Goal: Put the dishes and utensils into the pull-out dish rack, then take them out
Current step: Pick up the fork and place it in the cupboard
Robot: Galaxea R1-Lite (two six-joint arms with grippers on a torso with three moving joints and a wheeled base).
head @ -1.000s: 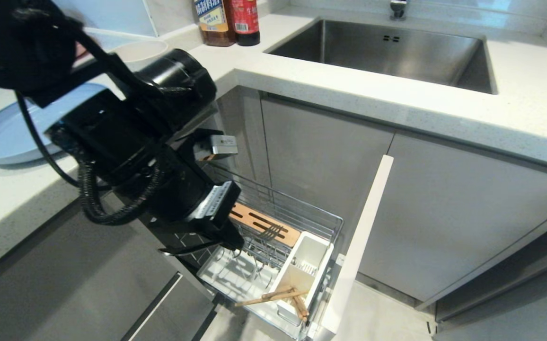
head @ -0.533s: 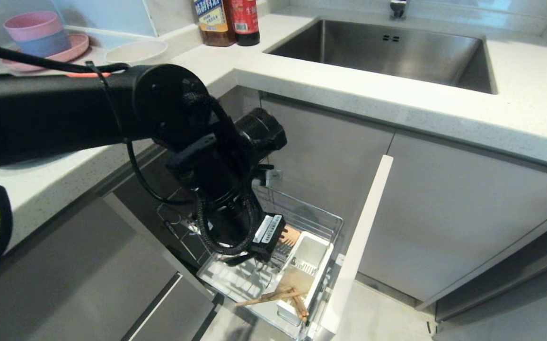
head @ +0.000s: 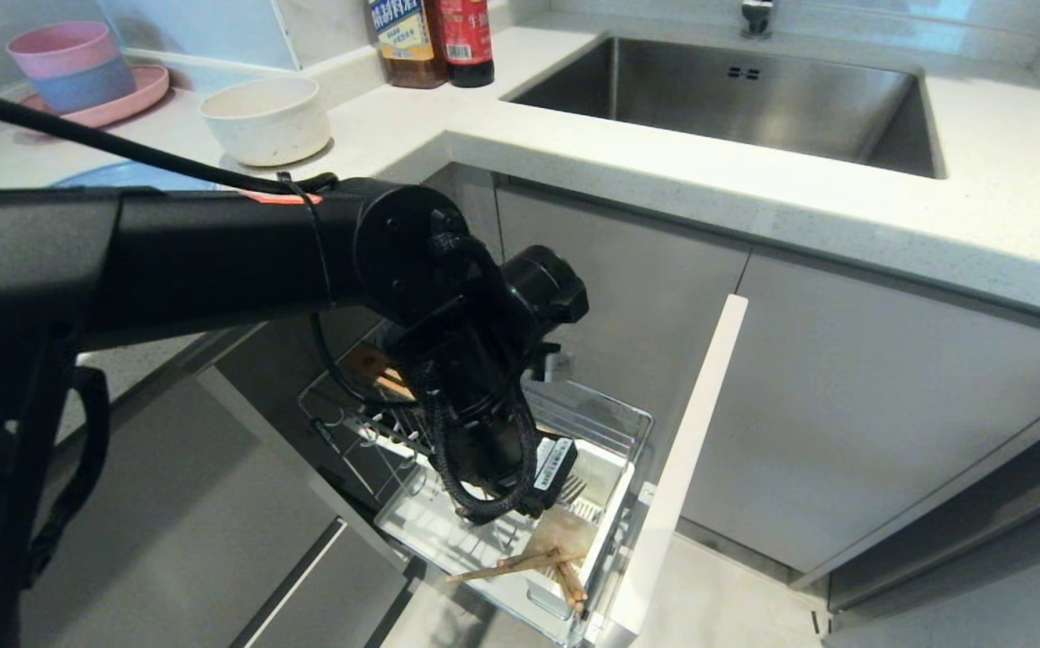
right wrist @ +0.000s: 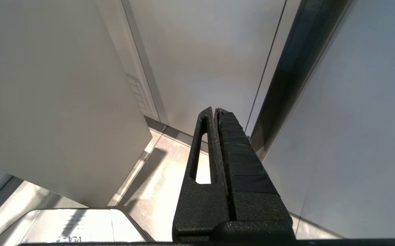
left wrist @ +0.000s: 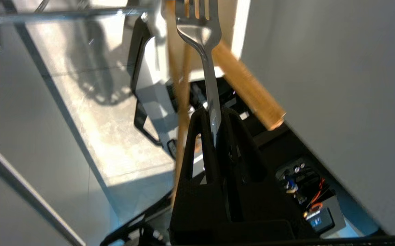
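My left gripper (left wrist: pixel 214 112) is shut on the handle of the silver fork (left wrist: pixel 201 30), tines pointing away from the wrist. In the head view the left arm (head: pixel 484 396) reaches down into the pull-out dish rack (head: pixel 614 409), and the fork's tines (head: pixel 574 489) show just above the white cutlery holder (head: pixel 608 531). The wooden chopsticks (head: pixel 529 562) lean out of that holder and pass close beside the fork (left wrist: pixel 252 89). The cream bowl (head: pixel 266 117) and a sliver of the blue plate (head: pixel 124 174) sit on the counter. My right gripper (right wrist: pixel 215 110) is shut and empty, parked low by a cabinet.
The rack's narrow white door front (head: pixel 691 450) stands open on the right. A wooden knife block (head: pixel 367 364) lies at the rack's back. Stacked pink and blue bowls on a pink plate (head: pixel 70 67), two bottles (head: pixel 434 40) and the sink (head: pixel 736 99) are on the counter.
The left arm has swung right and down with the fork, from above the knife block to over the cutlery holder. The cream bowl on the counter is uncovered now.
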